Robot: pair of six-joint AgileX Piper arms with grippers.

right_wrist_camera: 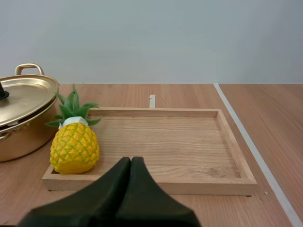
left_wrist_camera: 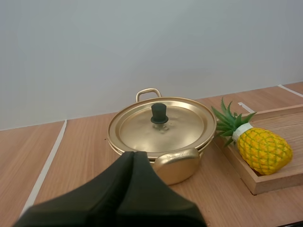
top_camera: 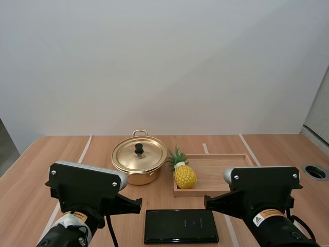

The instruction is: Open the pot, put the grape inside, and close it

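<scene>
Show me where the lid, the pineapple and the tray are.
lid [top_camera: 139, 148], high view, its black knob.
pineapple [top_camera: 185, 176], high view, yellow body.
tray [right_wrist_camera: 175, 142], right wrist view, bare floor.

Plain pale wall [top_camera: 164, 62] at 12 o'clock, evenly lit. Wooden table [top_camera: 61, 154], white strips [top_camera: 85, 148] across it; round port [top_camera: 314, 172] at 3 o'clock.
</scene>
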